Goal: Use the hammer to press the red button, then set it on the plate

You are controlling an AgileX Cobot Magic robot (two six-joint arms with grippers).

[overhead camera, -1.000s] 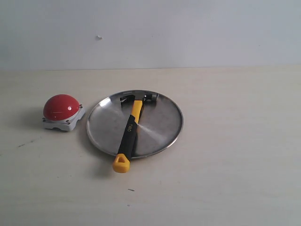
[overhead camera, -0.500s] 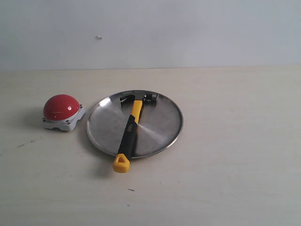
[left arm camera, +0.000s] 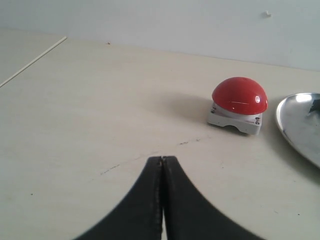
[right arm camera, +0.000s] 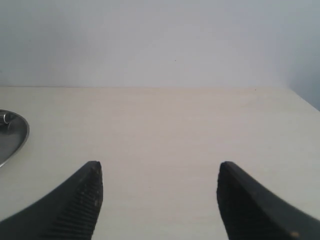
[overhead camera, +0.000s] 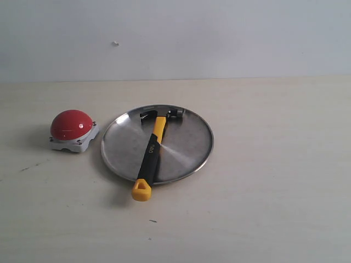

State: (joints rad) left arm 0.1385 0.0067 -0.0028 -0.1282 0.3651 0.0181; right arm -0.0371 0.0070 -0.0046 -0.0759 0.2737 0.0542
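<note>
The hammer (overhead camera: 151,152) lies across the steel plate (overhead camera: 186,143), dark head at the far rim, yellow tip overhanging the near rim onto the table. The red button (overhead camera: 72,125) sits on its grey base left of the plate, also seen as the red button (left arm camera: 239,96) in the left wrist view beside the plate (left arm camera: 297,125) edge. Neither arm shows in the exterior view. My left gripper (left arm camera: 162,159) is shut with nothing in it, well short of the button. My right gripper (right arm camera: 159,165) is open over bare table, the plate (right arm camera: 14,134) rim at its side.
A pale wooden table (overhead camera: 274,181) runs back to a plain white wall (overhead camera: 219,38). A thin table seam or edge (left arm camera: 32,61) shows in the left wrist view. A small dark speck (overhead camera: 152,221) lies near the front.
</note>
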